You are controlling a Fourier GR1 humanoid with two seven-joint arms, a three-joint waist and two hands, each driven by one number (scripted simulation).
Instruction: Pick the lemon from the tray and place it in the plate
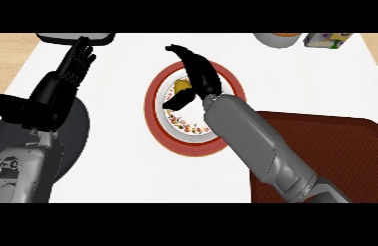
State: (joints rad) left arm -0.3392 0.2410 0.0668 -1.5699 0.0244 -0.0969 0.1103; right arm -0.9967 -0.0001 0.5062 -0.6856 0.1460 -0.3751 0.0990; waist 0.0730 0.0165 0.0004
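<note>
The yellow lemon (182,84) lies in the plate (156,107), a red-rimmed plate with a patterned white middle, at the counter's centre. My right hand (198,77) hovers over the plate with its fingers stretched out towards the far edge and its thumb spread to the left. The lemon shows just left of the palm, partly hidden by it. The dark brown tray (332,135) lies at the right, under my right forearm. At the left, my left hand (70,72) rests open with its fingers up, away from the plate.
A grey bowl (279,39) and a colourful box (329,40) stand at the far right edge. A light grey flat object (59,38) lies at the far left, and a dark round shape (77,135) lies beneath my left forearm.
</note>
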